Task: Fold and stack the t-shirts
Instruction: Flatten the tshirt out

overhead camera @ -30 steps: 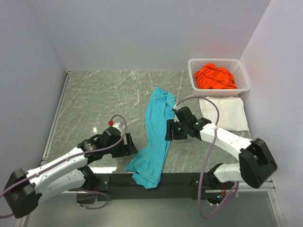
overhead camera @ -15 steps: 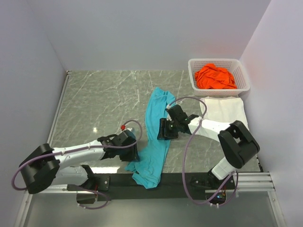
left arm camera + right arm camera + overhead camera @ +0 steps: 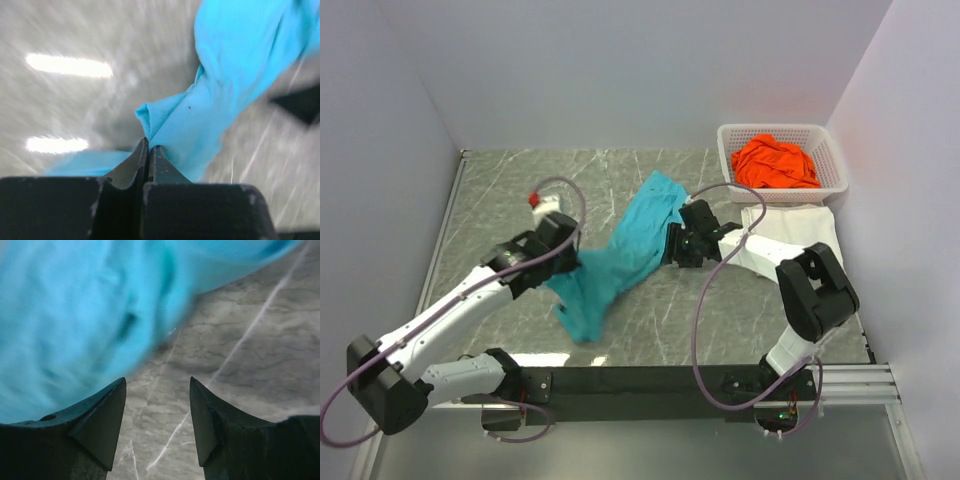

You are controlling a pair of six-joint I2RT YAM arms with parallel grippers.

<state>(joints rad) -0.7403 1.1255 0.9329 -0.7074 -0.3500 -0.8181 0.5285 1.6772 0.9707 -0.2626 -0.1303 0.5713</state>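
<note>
The teal t-shirt [image 3: 620, 255] lies bunched and stretched diagonally across the marble table. My left gripper [image 3: 563, 268] is shut on a fold of the teal t-shirt [image 3: 215, 85], the cloth pinched between its fingertips [image 3: 137, 155]. At the shirt's upper right edge my right gripper [image 3: 670, 248] stands open, its fingers [image 3: 107, 415] just off the teal cloth [image 3: 75, 315] with bare table between them. The white t-shirt [image 3: 795, 235] lies folded flat at the right. The orange t-shirt [image 3: 775, 163] is crumpled in the basket.
A white lattice basket [image 3: 832, 160] stands at the back right corner, close to the right wall. A black rail [image 3: 640, 380] runs along the near table edge. Walls close the left, back and right sides.
My left gripper closed on the teal t-shirt's lower part and pulled it up and left off the near edge. The right gripper moved slightly up along the shirt's right edge.
</note>
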